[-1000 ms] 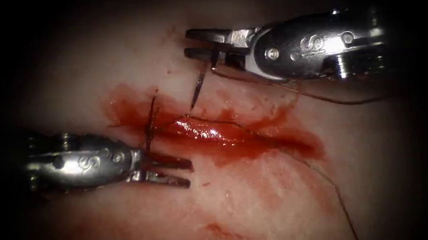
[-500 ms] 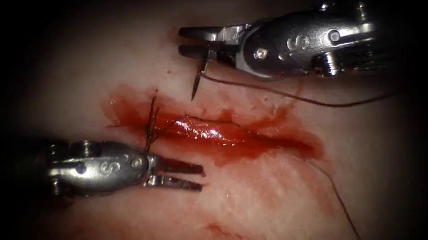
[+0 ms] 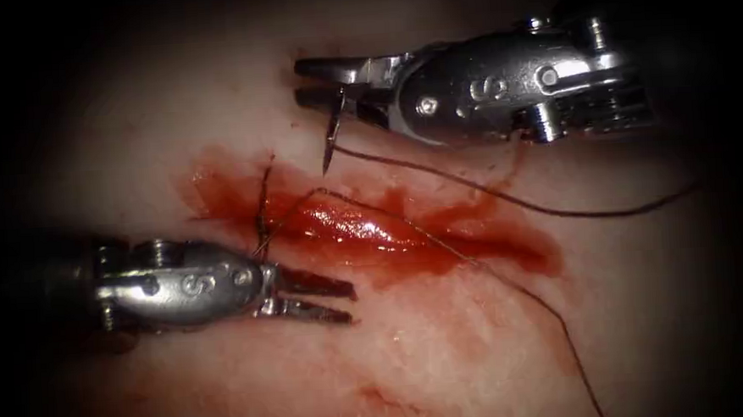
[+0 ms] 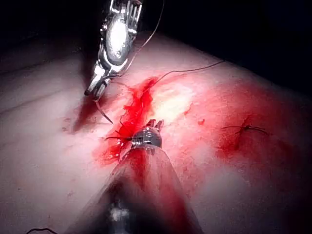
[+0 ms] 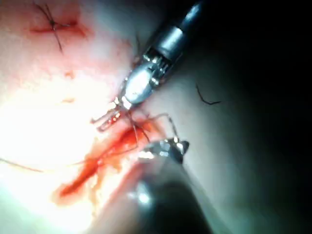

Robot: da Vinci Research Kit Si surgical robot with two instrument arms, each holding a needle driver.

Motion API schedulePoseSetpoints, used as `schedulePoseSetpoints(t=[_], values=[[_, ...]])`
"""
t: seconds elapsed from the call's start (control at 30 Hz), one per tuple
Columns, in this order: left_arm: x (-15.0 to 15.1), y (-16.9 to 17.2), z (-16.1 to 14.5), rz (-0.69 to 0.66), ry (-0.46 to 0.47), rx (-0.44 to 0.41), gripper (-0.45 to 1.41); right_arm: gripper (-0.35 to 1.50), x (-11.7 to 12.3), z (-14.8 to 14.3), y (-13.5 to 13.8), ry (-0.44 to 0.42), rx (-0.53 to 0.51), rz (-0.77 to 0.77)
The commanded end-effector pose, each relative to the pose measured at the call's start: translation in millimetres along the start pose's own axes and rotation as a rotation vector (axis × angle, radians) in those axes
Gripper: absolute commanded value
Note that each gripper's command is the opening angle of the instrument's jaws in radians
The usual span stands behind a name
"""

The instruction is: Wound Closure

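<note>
Our right pincer (image 3: pixel 318 82) is pinching the needle (image 3: pixel 330 134) near its rear end, point hanging clear above the cut (image 3: pixel 373 230); our left pincer (image 3: pixel 329 297) is lying spread, empty, below the cut, with thread (image 3: pixel 473 196) trailing across the tissue (image 3: pixel 447 349).

In the left wrist view, we are seeing the needle (image 4: pixel 103 112) free of the tissue.

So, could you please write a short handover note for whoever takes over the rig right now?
Right tool: jaws shut on the needle, held near its upper end, point hanging down above the tissue, not in it.
Left tool: jaws open, holding nothing, just below the cut near its left end.
Thread trails from the needle to the right; another strand crosses the cut and runs down to the lower right.
Done: one stitch sits at the cut's left end.
Left: the rest of the cut lies open, with red fluid around it.
</note>
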Motion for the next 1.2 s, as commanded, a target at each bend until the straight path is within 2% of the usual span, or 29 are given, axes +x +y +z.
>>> schedulePoseSetpoints(t=[0.03, 0.63, 1.2], values=[[-0.4, 0.0, 0.8, 0.001, 0.0, -0.001, 0.15, -0.35, 0.0, 0.8, 0.1, 0.001, -0.002, -0.001], [-0.2, -0.1, 0.4, 0.0, -0.003, 0.005, 0.15, -0.35, -0.4, 0.8, -0.6, -0.021, 0.0, -0.039], [-0.5, -0.9, -0.2, -0.004, -0.005, 0.026, 0.15, -0.35, 0.1, 2.0, -5.6, -0.036, 0.076, -0.128]])
